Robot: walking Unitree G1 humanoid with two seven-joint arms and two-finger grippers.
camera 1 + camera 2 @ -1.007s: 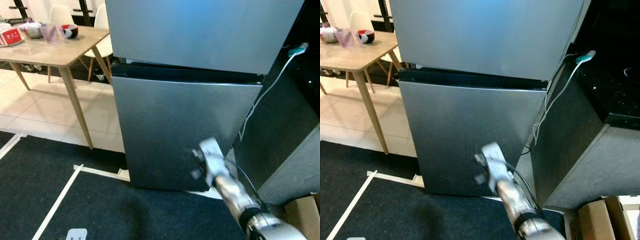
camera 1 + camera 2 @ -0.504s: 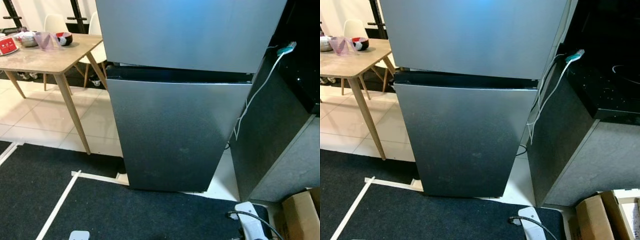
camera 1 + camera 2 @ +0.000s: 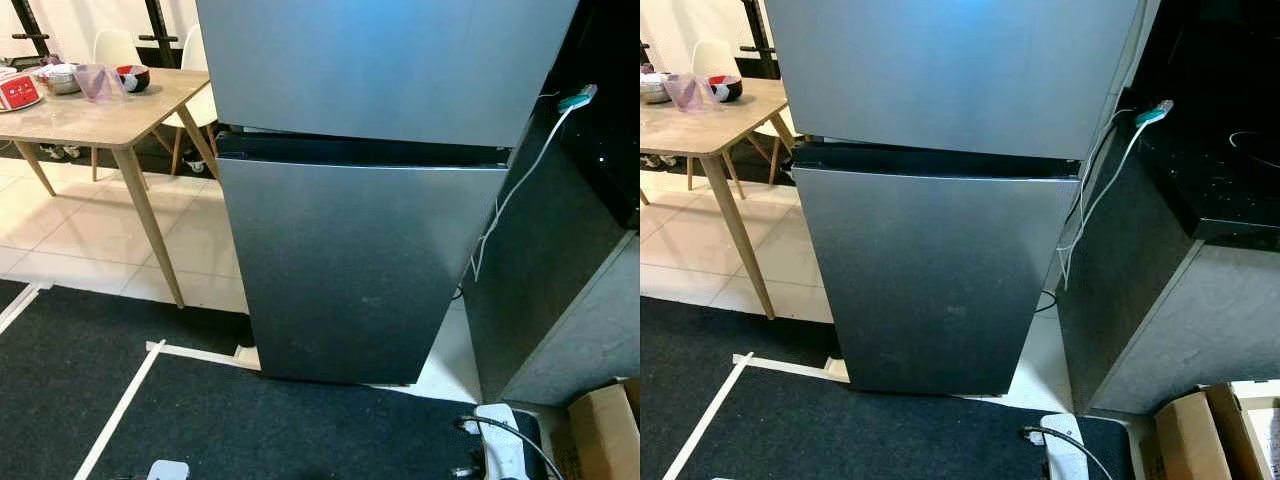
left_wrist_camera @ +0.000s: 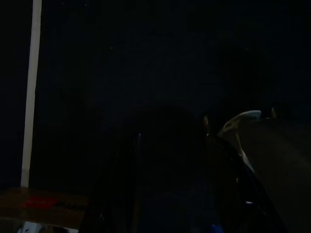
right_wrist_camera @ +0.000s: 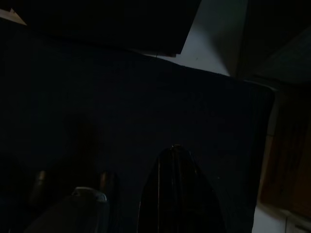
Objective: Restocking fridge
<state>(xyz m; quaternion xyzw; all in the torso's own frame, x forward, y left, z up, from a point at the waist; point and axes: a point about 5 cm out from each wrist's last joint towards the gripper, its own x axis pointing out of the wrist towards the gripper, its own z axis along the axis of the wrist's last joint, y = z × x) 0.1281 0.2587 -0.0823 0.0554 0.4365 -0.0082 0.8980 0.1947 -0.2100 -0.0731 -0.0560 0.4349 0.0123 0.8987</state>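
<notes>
Right gripper [image 5: 177,189] hangs low over black carpet [image 3: 280,430], finger spread unreadable; tall grey steel fridge [image 3: 365,260] doors closed.

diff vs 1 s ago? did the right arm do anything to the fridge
The right arm, raised in front of the lower fridge door a second ago, has dropped; the right gripper now hangs low over the dark mat. Nothing was grasped or released. Both fridge doors remain shut, and the table with its bowls is unchanged.
</notes>
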